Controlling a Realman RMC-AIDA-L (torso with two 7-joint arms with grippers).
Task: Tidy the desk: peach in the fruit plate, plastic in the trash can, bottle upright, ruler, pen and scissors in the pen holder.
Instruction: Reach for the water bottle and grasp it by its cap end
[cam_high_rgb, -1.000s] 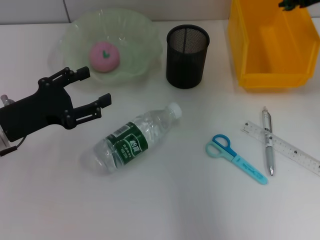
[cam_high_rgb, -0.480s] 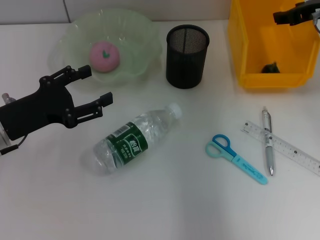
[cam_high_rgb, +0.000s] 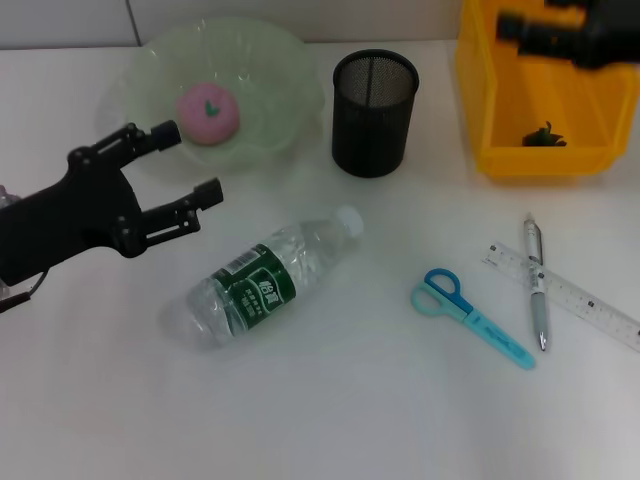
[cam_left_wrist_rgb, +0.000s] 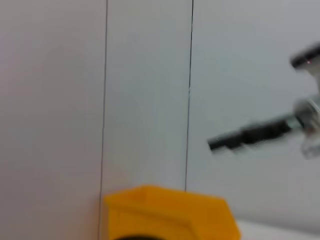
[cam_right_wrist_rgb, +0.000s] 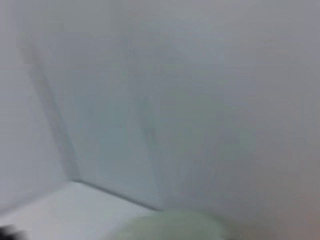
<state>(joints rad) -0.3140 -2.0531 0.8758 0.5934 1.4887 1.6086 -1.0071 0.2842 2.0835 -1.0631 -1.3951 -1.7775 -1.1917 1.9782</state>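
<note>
From the head camera, the left gripper (cam_high_rgb: 185, 160) hangs at about nine o'clock over the white desk (cam_high_rgb: 330, 420), its two black fingers (cam_high_rgb: 180, 210) spread wide with nothing between them. One finger reaches across the near rim of the pale green fruit plate (cam_high_rgb: 290, 95), which sits at eleven o'clock and holds the pink peach (cam_high_rgb: 208, 111). At the centre lies the clear bottle (cam_high_rgb: 265, 280) on its side, green label up, white cap pointing toward one o'clock. The black mesh pen holder (cam_high_rgb: 374, 112) stands upright at twelve o'clock, just beside the plate. The yellow trash can (cam_high_rgb: 540, 90) fills the one to two o'clock corner, and a small dark crumpled piece of plastic (cam_high_rgb: 545, 134) lies on its floor. The right gripper (cam_high_rgb: 560, 30) appears over the can's far edge as a dark blur; whether its fingers are apart or together cannot be told. At four o'clock the blue scissors (cam_high_rgb: 468, 316) lie flat, handles toward the bottle. Further right, the silver pen (cam_high_rgb: 535, 280) lies crossed over the clear ruler (cam_high_rgb: 570, 295), touching it.

The left wrist camera looks at a pale panelled wall (cam_left_wrist_rgb: 145, 90). The trash can's yellow corner (cam_left_wrist_rgb: 167, 212) shows at six o'clock, and the other arm's dark, blurred gripper (cam_left_wrist_rgb: 260, 134) is at three o'clock.

The right wrist camera shows mostly grey wall (cam_right_wrist_rgb: 175, 100), with a pale green blur, probably the fruit plate (cam_right_wrist_rgb: 172, 227), at six o'clock.
</note>
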